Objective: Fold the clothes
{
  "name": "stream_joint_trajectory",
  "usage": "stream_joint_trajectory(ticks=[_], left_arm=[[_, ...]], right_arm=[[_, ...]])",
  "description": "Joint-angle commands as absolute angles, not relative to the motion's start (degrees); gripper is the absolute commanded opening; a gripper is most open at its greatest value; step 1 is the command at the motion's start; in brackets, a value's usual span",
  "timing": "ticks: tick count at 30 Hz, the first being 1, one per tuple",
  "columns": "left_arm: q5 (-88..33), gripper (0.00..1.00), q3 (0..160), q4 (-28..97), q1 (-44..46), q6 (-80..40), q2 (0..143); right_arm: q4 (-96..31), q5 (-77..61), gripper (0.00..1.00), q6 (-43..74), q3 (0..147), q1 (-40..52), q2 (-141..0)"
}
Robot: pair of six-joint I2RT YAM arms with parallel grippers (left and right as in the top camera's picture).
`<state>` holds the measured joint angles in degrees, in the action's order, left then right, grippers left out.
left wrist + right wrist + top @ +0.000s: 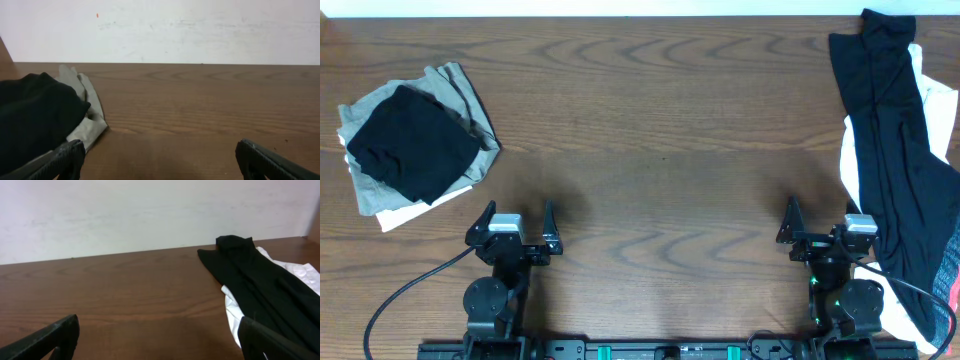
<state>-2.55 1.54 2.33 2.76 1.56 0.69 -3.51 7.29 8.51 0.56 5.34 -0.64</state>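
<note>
Left gripper (517,213) and right gripper (820,212) sit low, pointing forward, both spread wide and empty.

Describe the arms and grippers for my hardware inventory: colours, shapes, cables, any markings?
Mostly black throughout. The left gripper and right gripper each have two tapering matte black fingers and a silver-grey block behind. A black cable loops from the left base; small green lights glow on the right base. No markings legible.

Grained wooden table (660,150), matt black cloth (415,140), white fabric (932,110)
</note>
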Motion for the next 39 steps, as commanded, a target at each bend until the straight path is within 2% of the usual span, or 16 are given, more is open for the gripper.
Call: stream_joint_trajectory(ticks=[1, 33, 39], left_arm=[[-1.19, 0.98, 0.23, 3.79, 2.52, 2.35, 0.21], [-1.21, 0.98, 0.23, 3.81, 2.52, 2.31, 0.23], [-1.21, 0.98, 0.23, 3.81, 2.52, -5.37, 0.60]], right_arm=[[-3.57, 7.25, 0.99, 8.05, 0.32, 4.84, -0.36], [-3.60, 7.01, 0.99, 8.08, 0.32, 4.84, -0.36], [-3.75, 4.49, 0.99, 8.10, 0.34, 4.84, -0.38]])
